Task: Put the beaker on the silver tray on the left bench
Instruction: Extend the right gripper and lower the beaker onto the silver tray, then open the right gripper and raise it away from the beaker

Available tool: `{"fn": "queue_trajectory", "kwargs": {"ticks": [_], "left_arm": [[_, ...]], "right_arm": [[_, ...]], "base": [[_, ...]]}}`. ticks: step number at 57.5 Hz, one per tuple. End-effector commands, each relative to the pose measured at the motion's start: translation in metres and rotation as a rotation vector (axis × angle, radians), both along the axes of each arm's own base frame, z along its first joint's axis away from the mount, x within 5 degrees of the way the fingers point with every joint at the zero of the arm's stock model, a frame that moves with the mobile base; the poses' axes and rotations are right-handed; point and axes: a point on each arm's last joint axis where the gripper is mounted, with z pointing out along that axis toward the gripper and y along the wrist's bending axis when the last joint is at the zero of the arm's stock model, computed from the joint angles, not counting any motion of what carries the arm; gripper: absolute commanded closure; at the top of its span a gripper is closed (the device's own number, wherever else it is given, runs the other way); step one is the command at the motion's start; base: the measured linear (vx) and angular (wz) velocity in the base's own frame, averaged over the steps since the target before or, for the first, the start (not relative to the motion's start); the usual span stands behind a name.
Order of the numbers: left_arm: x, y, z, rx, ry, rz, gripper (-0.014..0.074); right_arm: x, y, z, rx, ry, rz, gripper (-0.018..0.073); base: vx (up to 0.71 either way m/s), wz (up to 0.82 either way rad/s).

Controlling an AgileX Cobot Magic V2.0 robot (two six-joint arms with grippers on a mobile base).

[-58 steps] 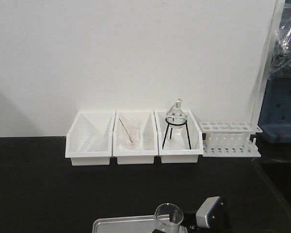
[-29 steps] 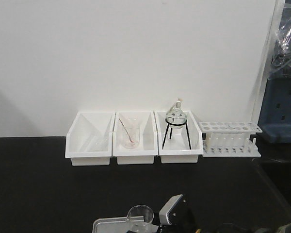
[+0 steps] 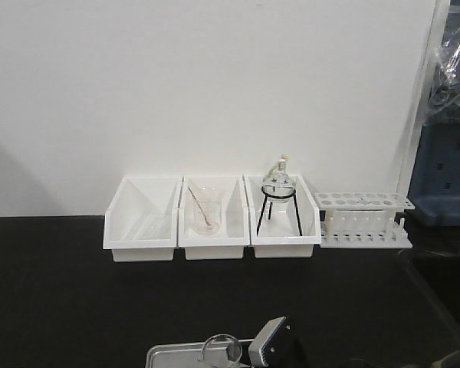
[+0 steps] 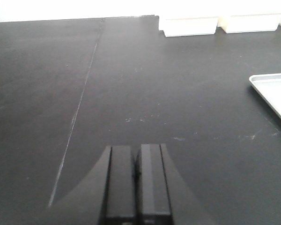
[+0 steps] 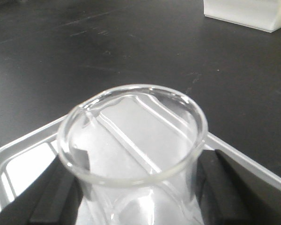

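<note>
Your right gripper point(image 5: 133, 187) is clamped on the beaker point(image 5: 131, 150), with a dark finger pressed against each side of the glass in the right wrist view. The beaker sits upright between them, its flared rim and pour spout toward the upper left, and it looks empty. It is over the silver tray point(image 5: 23, 157), whose raised rim runs beneath and beside the glass; you cannot tell from this angle whether the base is resting on the tray floor or just above it.

In the front view you see the beaker point(image 3: 220, 346) at the bottom edge, above the tray point(image 3: 172, 354), with the right gripper's grey housing just to its right. The tray lies on the left bench point(image 3: 54, 307), near the front.

Your left gripper point(image 4: 136, 183) has its 2 black fingers pressed together with nothing between them, above bare bench, and a corner of the tray point(image 4: 271, 91) shows well off to its right.

At the back of the bench stand 3 white bins point(image 3: 211, 230) side by side: the middle one holds a beaker with a reddish rod point(image 3: 205, 215), the right one a round flask on a wire stand point(image 3: 278, 195). A white test tube rack point(image 3: 364, 218) sits just right of them.
</note>
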Motion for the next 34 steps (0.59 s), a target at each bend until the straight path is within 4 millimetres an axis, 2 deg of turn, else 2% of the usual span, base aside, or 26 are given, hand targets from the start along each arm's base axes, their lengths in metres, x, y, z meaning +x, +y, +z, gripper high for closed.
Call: {"fn": "queue_trajectory", "kwargs": {"ticks": [1,8,14,25,34], "left_arm": [[0.001,-0.001,-0.002,-0.001,-0.066,-0.008,0.0595],[0.001,-0.001,-0.002,-0.001,-0.066,-0.008,0.0595],[0.001,-0.001,-0.002,-0.001,-0.066,-0.008,0.0595],[0.001,-0.001,-0.002,-0.001,-0.066,-0.008,0.0595],[0.001,-0.001,-0.002,-0.001,-0.066,-0.008,0.0595]], "right_arm": [[0.007,0.003,0.033,0.103,-0.118,0.009,0.0135],[0.007,0.003,0.033,0.105,-0.116,0.005,0.0010],[0.008,0.002,0.033,0.112,-0.114,-0.012,-0.0050],[0.010,0.001,0.039,0.125,-0.122,-0.035,-0.0057],[0.009,0.001,0.060,0.147,-0.173,-0.032,-0.0050]], "base": [[0.00,0.00],[0.00,0.00],[0.00,0.00],[0.00,0.00],[0.00,0.00]]}}
